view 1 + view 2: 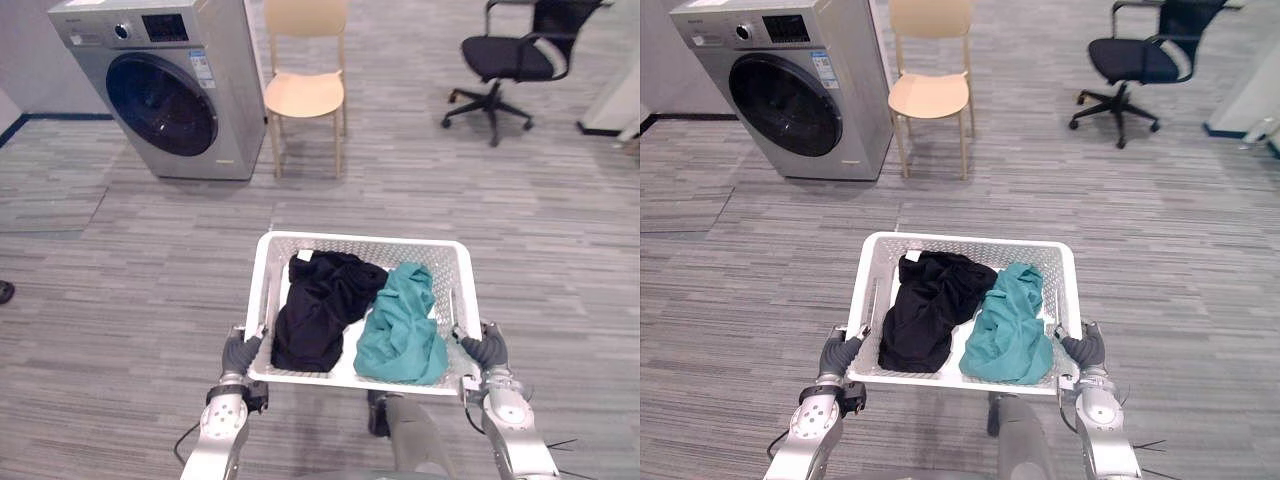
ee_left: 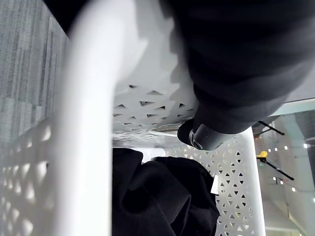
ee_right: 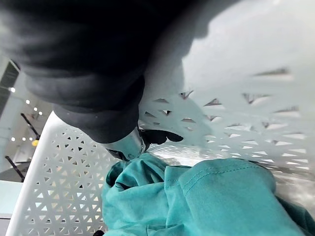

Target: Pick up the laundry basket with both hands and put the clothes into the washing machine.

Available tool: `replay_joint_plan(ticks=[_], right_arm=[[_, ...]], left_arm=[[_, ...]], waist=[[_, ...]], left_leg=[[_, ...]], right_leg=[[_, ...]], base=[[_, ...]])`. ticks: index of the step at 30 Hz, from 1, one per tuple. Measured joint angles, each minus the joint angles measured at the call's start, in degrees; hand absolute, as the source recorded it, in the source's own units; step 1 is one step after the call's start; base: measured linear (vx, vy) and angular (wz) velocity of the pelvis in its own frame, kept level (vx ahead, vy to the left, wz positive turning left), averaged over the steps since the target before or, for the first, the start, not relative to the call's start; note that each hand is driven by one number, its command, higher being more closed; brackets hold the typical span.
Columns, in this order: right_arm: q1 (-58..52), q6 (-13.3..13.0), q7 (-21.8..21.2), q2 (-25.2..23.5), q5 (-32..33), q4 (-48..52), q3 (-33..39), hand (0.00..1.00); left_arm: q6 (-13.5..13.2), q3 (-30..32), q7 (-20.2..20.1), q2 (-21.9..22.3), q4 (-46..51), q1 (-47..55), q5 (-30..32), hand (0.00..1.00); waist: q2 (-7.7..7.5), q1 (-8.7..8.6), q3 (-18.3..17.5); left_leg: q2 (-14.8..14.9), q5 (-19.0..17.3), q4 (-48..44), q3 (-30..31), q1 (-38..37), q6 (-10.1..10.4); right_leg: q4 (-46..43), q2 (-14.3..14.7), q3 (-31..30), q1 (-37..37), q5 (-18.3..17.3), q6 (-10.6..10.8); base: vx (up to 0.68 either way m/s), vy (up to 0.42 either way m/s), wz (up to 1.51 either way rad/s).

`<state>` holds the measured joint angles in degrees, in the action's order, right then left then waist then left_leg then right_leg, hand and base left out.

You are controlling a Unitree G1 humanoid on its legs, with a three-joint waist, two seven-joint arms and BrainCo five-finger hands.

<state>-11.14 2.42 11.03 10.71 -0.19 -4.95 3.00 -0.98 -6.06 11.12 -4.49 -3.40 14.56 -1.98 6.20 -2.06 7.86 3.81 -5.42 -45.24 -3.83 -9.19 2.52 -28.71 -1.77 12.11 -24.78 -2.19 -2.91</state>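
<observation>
L hand (image 1: 243, 352) + R hand (image 1: 487, 347): each clenched on a side rim of laundry basket (image 1: 262, 270) | basket btwn hands, long axis L-R, clothes (image 1: 320, 300) inside | washing machine (image 1: 165, 85) fwd-left, well apart; L hand nearer.

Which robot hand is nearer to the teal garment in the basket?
Right. The right robot hand grips the laundry basket rim beside the teal garment; the left robot hand is across, past the black garment.
</observation>
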Motion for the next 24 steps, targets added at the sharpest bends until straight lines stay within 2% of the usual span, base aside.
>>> replay_joint_plan(ticks=[1,2,3,4,6,7,8,9,10,11,12,13,14,15,16,17,18,19,20,21,22,23,24], right_arm=[[-0.1,0.5,0.0,0.1,0.0,0.0,-0.2,1.00],[-0.8,0.5,0.2,0.0,0.0,0.5,-0.2,1.00],[-2.3,0.5,0.6,-0.5,0.1,3.0,-0.1,1.00],[-2.9,0.5,0.9,-0.7,0.1,5.5,0.0,1.00],[-2.6,0.4,1.2,-0.7,0.2,7.5,0.1,1.00],[-2.0,0.1,1.2,-0.7,0.3,8.0,0.6,1.00],[-1.2,0.0,1.2,-0.5,0.3,7.7,0.8,1.00],[-0.8,-0.2,1.2,-0.4,0.3,7.1,0.9,1.00],[0.1,-0.4,1.2,-0.2,0.4,5.0,0.8,1.00],[0.9,-0.5,1.3,-0.9,0.4,2.3,0.8,1.00],[1.5,-0.3,1.2,-0.4,0.4,1.1,0.7,1.00],[1.8,-0.3,1.1,-0.4,0.4,1.1,0.6,1.00],[1.8,-0.3,1.1,-0.6,0.4,1.1,0.6,1.00],[1.7,-0.2,0.9,-0.5,0.2,0.8,0.7,1.00],[1.7,-0.3,0.8,-0.5,0.2,0.6,0.7,1.00],[2.0,-0.3,0.3,-1.1,0.1,-0.3,1.0,1.00],[1.5,-0.2,0.3,-2.8,0.0,-1.7,1.5,1.00],[1.2,0.0,0.3,-3.2,-0.2,-2.0,1.5,1.00],[0.4,0.1,0.0,-3.6,-0.4,-2.1,1.3,1.00],[0.0,0.1,0.0,-3.7,-0.4,-1.9,1.1,1.00],[0.0,0.1,0.0,-3.9,-0.3,-1.5,1.2,1.00],[-0.1,0.1,0.0,-3.9,-0.4,-0.4,1.5,1.00],[0.0,0.1,0.1,-3.9,-0.3,0.4,1.6,1.00]], left_arm=[[0.0,0.1,0.0,0.4,0.0,0.7,0.0,1.00],[0.0,-0.2,-0.1,0.3,0.6,1.4,0.0,1.00],[-0.2,-0.2,-0.4,-0.2,2.1,1.9,0.0,1.00],[-0.6,0.0,-0.6,-0.7,2.8,2.0,-0.1,1.00],[-1.2,0.0,-0.7,-1.1,4.2,2.3,-0.3,1.00],[-1.8,0.0,-0.9,-1.2,5.1,2.2,-0.7,1.00],[-2.0,0.0,-0.9,-1.1,5.6,2.2,-0.7,1.00],[-2.0,0.0,-1.0,-1.0,5.7,2.2,-0.7,1.00],[-1.8,0.0,-1.0,-0.6,5.6,2.4,-0.7,1.00],[-1.3,0.1,-0.9,-1.0,5.2,2.1,-0.7,1.00],[-0.4,0.1,-0.8,-0.8,5.9,1.6,-0.6,1.00],[-0.3,0.1,-0.8,-0.7,6.3,1.7,-0.6,1.00],[0.1,0.1,-0.8,-0.6,6.2,1.8,-0.6,1.00],[0.4,0.1,-0.8,-0.4,6.1,2.5,-0.6,1.00],[0.4,0.0,-0.8,-0.4,6.1,2.8,-0.6,1.00],[0.4,0.0,-0.8,-1.4,5.9,2.4,-0.6,1.00],[0.8,-0.3,-0.8,-2.6,5.8,1.9,-0.6,1.00],[0.9,-0.3,-0.8,-2.9,5.8,2.1,-0.6,1.00],[1.1,-0.3,-0.7,-3.1,5.7,2.8,-0.6,1.00],[1.1,-0.6,-0.7,-3.4,5.8,2.9,-0.6,1.00],[1.1,-0.6,-0.7,-3.6,5.9,2.7,-0.6,1.00],[1.0,-0.6,-0.7,-4.0,5.9,2.1,-0.7,1.00],[0.7,-0.6,-0.7,-4.2,5.8,1.4,-0.7,1.00]], waist=[[0.09,0.47,0.2],[0.79,0.86,0.2],[0.40,1.71,0.5],[-0.33,2.93,0.9],[-1.55,4.06,1.4],[-2.04,4.55,1.7],[-2.30,4.87,1.8],[-2.12,4.93,1.8],[-1.31,5.33,1.6],[-2.53,6.17,1.4],[-3.53,5.92,0.7],[-3.55,5.96,0.8],[-3.83,6.20,0.8],[-4.11,6.19,0.6],[-4.07,6.23,0.6],[-4.87,5.91,0.9],[-6.30,5.38,1.0],[-6.43,5.28,1.1],[-5.81,4.72,1.3],[-4.88,4.14,1.1],[-4.70,4.10,1.2],[-4.73,3.80,1.2],[-4.75,2.86,1.1]], left_leg=[[1.4,9.0,-5.8,-0.4,2.2,1.5],[4.6,7.5,-15.9,-1.3,6.7,1.3],[7.4,1.7,-25.6,-2.8,13.1,-1.1],[8.0,-2.6,-27.5,-3.5,18.8,-3.0],[7.8,-7.3,-23.1,-4.8,26.0,-3.7],[6.3,-8.8,-14.3,-4.8,30.7,-3.5],[4.3,-8.3,-0.7,-4.2,33.2,-2.7],[3.5,-7.0,7.0,-3.6,33.5,-1.1],[3.2,1.9,19.5,-3.1,32.8,0.1],[1.3,1.9,19.2,-5.3,31.0,-3.2],[-0.1,-2.2,14.2,-6.1,32.5,-6.0],[0.0,-4.1,11.4,-6.6,33.2,-6.7],[-0.1,-6.7,7.7,-7.6,33.5,-7.5],[-1.0,-9.9,5.9,-8.2,31.8,-8.1],[-1.3,-12.0,6.8,-8.5,29.8,-7.9],[-3.0,-15.1,8.5,-8.7,25.8,-8.1],[-5.1,-15.8,10.3,-8.7,21.5,-7.8],[-5.7,-16.3,11.9,-8.7,18.8,-7.9],[-6.2,-16.5,16.3,-8.6,12.9,-7.9],[-6.2,-16.5,20.8,-8.1,7.8,-7.9],[-6.3,-16.5,22.7,-8.0,5.7,-7.9],[-6.4,-16.6,25.6,-7.3,2.3,-7.8],[-6.3,-17.0,27.6,-6.2,0.4,-6.9]], right_leg=[[0.9,0.4,-0.3,2.9,-1.5,0.1],[2.6,1.4,0.2,7.6,-3.2,0.2],[4.8,1.9,0.4,13.3,-5.3,0.5],[8.2,1.5,-0.4,18.4,-6.4,1.1],[13.3,0.5,-1.1,23.9,-7.4,1.8],[16.0,-1.0,-1.3,27.1,-8.3,3.2],[17.3,-2.9,-1.5,29.7,-9.9,5.7],[17.9,-3.5,-1.5,31.1,-10.8,7.1],[19.6,-4.1,-2.2,34.5,-12.7,9.5],[21.2,-6.0,-3.5,37.0,-13.2,9.8],[22.5,-7.0,-5.8,38.2,-10.8,9.2],[21.9,-7.5,-6.2,38.5,-10.3,10.1],[19.4,-8.5,-7.3,38.6,-10.2,10.3],[10.7,-9.7,-9.0,35.8,-10.0,12.6],[3.5,-10.3,-10.4,33.2,-9.4,15.0],[-14.9,-11.3,-13.6,26.2,-6.6,18.6],[-29.8,-12.3,-14.2,20.4,-6.0,18.1],[-34.3,-12.6,-13.4,18.5,-6.5,16.7],[-38.3,-12.3,-10.1,15.0,-8.5,11.9],[-37.3,-11.8,-5.2,11.6,-10.3,9.2],[-36.3,-11.6,-3.1,9.5,-11.2,8.3],[-31.6,-11.0,0.8,5.3,-13.1,6.7],[-22.2,-9.8,3.8,1.8,-13.2,6.0]], base=[[0.66,-0.054,0.06],[0.77,-0.026,0.05],[0.72,0.006,0.09],[0.71,0.025,0.02],[0.68,0.093,-0.03],[0.78,0.206,-0.01],[0.63,0.214,0.00],[0.63,0.268,-0.07],[0.68,0.286,-0.13],[0.84,0.325,-0.06],[0.74,0.264,0.02],[0.71,0.283,0.08],[0.68,0.314,-0.07],[0.63,0.316,-0.16],[0.59,0.293,-0.20],[0.58,0.237,-0.02],[0.71,0.228,0.04],[0.59,0.144,0.05],[0.69,0.148,-0.02],[0.57,0.114,-0.02],[0.56,0.103,0.05],[0.56,0.054,0.20],[0.55,0.035,0.35]])
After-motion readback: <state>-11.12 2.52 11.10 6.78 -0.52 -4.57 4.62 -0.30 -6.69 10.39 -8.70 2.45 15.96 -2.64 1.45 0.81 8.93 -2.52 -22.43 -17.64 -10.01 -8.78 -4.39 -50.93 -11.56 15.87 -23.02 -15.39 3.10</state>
